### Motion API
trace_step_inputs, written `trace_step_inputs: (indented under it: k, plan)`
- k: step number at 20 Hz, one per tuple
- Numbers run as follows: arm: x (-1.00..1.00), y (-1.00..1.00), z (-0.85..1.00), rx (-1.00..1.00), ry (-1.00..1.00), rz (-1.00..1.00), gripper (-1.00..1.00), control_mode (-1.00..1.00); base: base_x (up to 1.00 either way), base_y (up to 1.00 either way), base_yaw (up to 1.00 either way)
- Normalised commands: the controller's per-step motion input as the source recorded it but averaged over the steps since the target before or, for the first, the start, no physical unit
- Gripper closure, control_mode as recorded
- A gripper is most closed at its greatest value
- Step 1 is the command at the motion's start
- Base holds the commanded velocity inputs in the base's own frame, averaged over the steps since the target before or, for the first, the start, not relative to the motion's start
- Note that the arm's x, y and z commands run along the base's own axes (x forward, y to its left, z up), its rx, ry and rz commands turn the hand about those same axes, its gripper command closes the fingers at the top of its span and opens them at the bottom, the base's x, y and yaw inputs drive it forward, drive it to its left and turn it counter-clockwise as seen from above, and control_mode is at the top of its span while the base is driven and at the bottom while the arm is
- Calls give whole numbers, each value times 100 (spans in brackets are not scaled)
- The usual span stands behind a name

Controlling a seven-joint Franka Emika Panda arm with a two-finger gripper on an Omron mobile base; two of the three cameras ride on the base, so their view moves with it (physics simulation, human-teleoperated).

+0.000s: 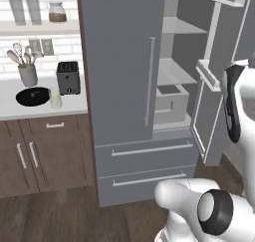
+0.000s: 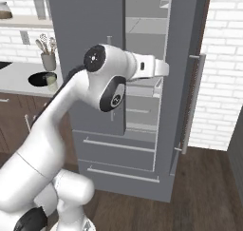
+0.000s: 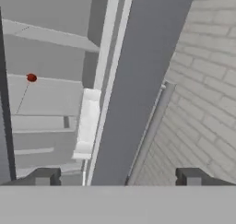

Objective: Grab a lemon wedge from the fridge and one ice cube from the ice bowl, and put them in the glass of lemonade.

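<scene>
The tall grey fridge (image 1: 119, 61) stands with its left door shut and its right door (image 2: 190, 44) swung open, baring white shelves (image 1: 174, 71). My gripper (image 3: 117, 177) is open and empty, its fingertips (image 3: 44, 177) spread on either side of the open door's edge (image 3: 143, 80), with the shelves to the left. In the right base view the hand (image 2: 156, 67) is held out at mid-height in front of the open compartment. The lemon wedge is out of view. On the counter to the left sit the black ice bowl (image 1: 33, 96) and, beside it, the glass of lemonade (image 1: 55, 99).
A black toaster (image 1: 68, 77) and a grey utensil cup (image 1: 28, 75) stand behind the bowl. A small red thing (image 3: 31, 77) lies on a fridge shelf. The open door's long handle (image 2: 192, 101) stands to the right, near a white brick wall (image 2: 223, 59). Two drawers (image 1: 149, 164) sit below.
</scene>
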Motion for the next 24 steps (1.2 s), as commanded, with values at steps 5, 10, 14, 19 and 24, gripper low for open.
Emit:
trace_step_inputs:
  k: [5, 10, 14, 19, 24]
  plan:
    - [95, 98, 0, -32, 16, -16, -100, -100, 0, 0, 0]
    - [95, 62, 1, -36, 37, -27, -100, -100, 0, 0, 0]
    - [39, 10, 2, -16, 40, -19, -100, -100, 0, 0, 0]
    - [9, -55, 0, 0, 7, -3, -100, -100, 0, 0, 0]
    - [51, -51, 0, 0, 15, 0, -100, -100, 0, 0, 0]
